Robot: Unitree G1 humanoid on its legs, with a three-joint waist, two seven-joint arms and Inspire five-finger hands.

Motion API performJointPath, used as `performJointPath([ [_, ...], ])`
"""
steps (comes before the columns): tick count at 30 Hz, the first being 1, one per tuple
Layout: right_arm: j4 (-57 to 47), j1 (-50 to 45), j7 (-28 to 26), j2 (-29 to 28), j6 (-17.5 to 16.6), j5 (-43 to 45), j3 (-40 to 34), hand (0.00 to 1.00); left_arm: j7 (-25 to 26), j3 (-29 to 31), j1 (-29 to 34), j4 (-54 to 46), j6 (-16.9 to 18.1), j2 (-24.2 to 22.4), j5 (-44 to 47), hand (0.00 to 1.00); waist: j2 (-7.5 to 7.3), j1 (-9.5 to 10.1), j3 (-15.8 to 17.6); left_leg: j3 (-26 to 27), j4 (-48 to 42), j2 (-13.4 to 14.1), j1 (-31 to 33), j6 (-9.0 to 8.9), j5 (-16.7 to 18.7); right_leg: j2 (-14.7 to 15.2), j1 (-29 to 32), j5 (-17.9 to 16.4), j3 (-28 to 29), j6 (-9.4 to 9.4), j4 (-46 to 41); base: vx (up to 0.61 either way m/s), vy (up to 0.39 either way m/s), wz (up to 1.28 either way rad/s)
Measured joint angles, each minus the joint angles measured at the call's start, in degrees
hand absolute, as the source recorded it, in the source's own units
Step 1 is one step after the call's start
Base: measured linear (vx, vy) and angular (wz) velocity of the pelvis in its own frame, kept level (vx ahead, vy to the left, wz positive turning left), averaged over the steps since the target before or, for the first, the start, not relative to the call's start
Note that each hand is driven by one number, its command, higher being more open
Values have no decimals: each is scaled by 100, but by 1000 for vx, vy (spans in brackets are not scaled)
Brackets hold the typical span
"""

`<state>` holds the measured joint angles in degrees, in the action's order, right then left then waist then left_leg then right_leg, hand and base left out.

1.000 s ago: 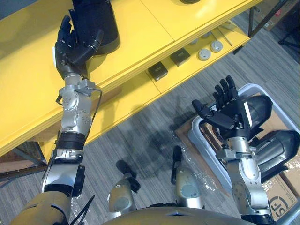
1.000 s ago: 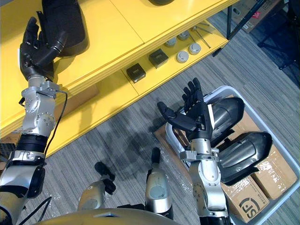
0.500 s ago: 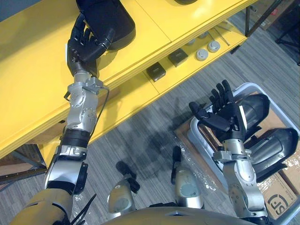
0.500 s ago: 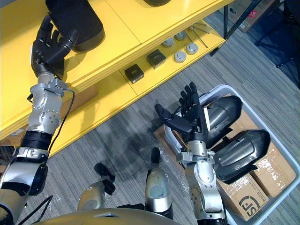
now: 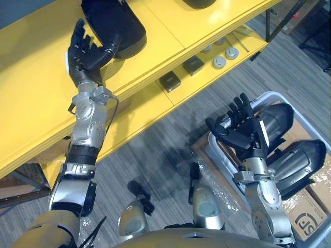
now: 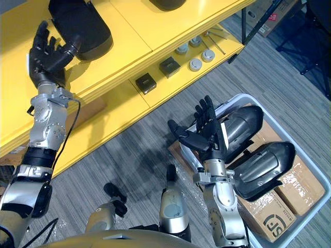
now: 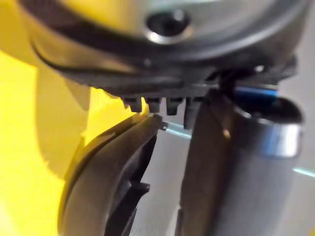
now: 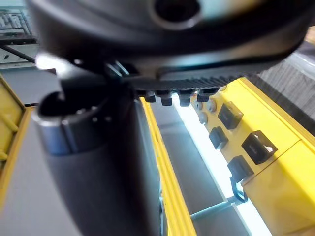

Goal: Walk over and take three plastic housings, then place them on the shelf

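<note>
- The left hand (image 5: 83, 51) was held up over the top board of the yellow shelf (image 5: 31, 103). Its fingers were straight and spread, and it clasped nothing.
- Its thumb reached toward the near edge of a black housing; whether it touched could not be told.
- That shelf housing (image 5: 115, 23) lay flat on the top board at the far left, just beyond the left hand.
- In the left wrist view, the shelf housing's dark curved rim (image 7: 113, 172) showed against the yellow board, close beside the thumb (image 7: 231, 167).
- The right hand (image 5: 243, 132) was held up on the right with its fingers straight and apart and its thumb out to the left. It held nothing.
- It hung over the far left end of a grey bin (image 6: 242, 98) that stood on the floor, nearer than the shelf.
- Two more black housings lay in the bin. The far housing (image 6: 243, 124) was just right of the right hand, and the near housing (image 6: 266, 165) lay beside it, nearer and further right.
- A cardboard box (image 6: 279, 219) sat in the bin's near end, partly under the near housing.
- On the shelf's lower board, between the two hands, stood two small black boxes (image 6: 145, 82) side by side.
- Round silver discs (image 6: 195, 64) lay to their right.
- A dark thing (image 6: 165, 4) sat on the top board's far edge, cut off by the frame.
- Grey striped carpet (image 6: 129, 155) covered the floor between the shelf and the bin.
</note>
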<state>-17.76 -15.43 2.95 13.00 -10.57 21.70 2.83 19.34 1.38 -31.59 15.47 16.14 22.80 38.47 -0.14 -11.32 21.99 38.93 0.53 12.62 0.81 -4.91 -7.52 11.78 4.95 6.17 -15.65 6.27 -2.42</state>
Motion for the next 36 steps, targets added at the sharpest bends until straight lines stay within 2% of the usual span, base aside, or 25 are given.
performJointPath([
  [1,-1,-38,-72,-4,-141,-12,11,100,214,88,363,-397,233,-170,-123,100,13,12,-28,-11,54,-11,-109,-15,-10,-11,-139,0,-57,1,80,34,3,7],
  [2,0,-50,-106,-11,-209,-7,14,100,284,132,553,-618,324,-270,-126,100,26,19,-47,-20,89,-13,-152,-20,-12,-20,-202,-1,-101,3,109,33,-3,17],
  [4,-1,-111,-136,-144,-419,3,157,100,604,132,1539,-1593,633,-834,-420,100,112,124,-413,-104,208,-11,-193,-63,-40,-72,-356,-3,-253,6,276,55,-13,22],
  [5,-1,-111,-135,-202,-455,3,209,100,678,79,1806,-1856,650,-995,-559,100,130,183,-499,-120,231,-6,-228,-71,-45,-87,-416,-5,-282,8,314,85,-18,20],
  [7,-1,16,-33,-285,-484,-10,629,100,772,-434,2825,-2685,665,-1544,-967,100,230,431,-824,-268,277,-10,-388,-105,-64,-102,-717,-53,-470,40,402,79,-14,30],
  [10,93,424,178,-371,-486,-130,1052,100,696,-826,3345,-2957,599,-1663,-1007,100,313,588,-997,-426,281,-24,-452,-106,-63,-94,-916,-78,-644,55,445,4,0,29],
  [12,340,807,369,-443,-476,-254,1246,100,612,-856,3561,-2959,473,-1773,-1009,100,366,711,-1077,-527,331,-38,-529,-89,-75,-92,-1060,-90,-769,64,457,-43,5,28],
  [14,467,880,421,-434,-381,-271,1209,100,532,-809,3795,-2957,337,-1795,-1169,100,374,791,-1191,-620,434,-70,-574,-96,-107,-87,-1142,-113,-876,72,465,-39,14,25],
  [17,723,843,592,-429,-205,-259,979,100,107,-546,4317,-3037,112,-1785,-1398,100,342,834,-1352,-767,452,-107,-556,-78,-136,-59,-1226,-160,-1021,104,471,-19,20,21],
  [22,866,716,1044,-417,-85,-336,525,100,-470,-360,4562,-3261,-21,-1776,-1412,100,359,956,-1429,-870,457,-158,-516,-77,-195,-13,-1236,-160,-1096,100,468,-11,34,12],
  [26,900,669,1134,-419,-19,-326,236,100,-864,-351,4563,-3542,-16,-1759,-1354,100,331,927,-1494,-802,458,-165,-522,-70,-198,1,-1183,-153,-1027,99,460,3,37,-10],
  [28,897,518,1138,-418,66,-338,-21,100,-1016,-449,4553,-3632,2,-1726,-1353,100,308,905,-1595,-527,456,-150,-542,-76,-187,-7,-981,-83,-734,61,435,35,52,-57],
  [32,811,11,1167,-413,289,-330,-746,100,-1004,-733,4488,-3611,-11,-1612,-1178,100,260,624,-1614,84,454,-136,-765,-130,-125,-47,-763,51,-107,80,431,48,38,-75],
  [36,473,-771,1149,-410,290,-170,-1374,100,-896,-990,4266,-3511,-14,-1510,-1183,100,193,330,-1608,719,455,-58,-987,-263,14,-185,-490,76,506,54,412,8,10,-83],
])
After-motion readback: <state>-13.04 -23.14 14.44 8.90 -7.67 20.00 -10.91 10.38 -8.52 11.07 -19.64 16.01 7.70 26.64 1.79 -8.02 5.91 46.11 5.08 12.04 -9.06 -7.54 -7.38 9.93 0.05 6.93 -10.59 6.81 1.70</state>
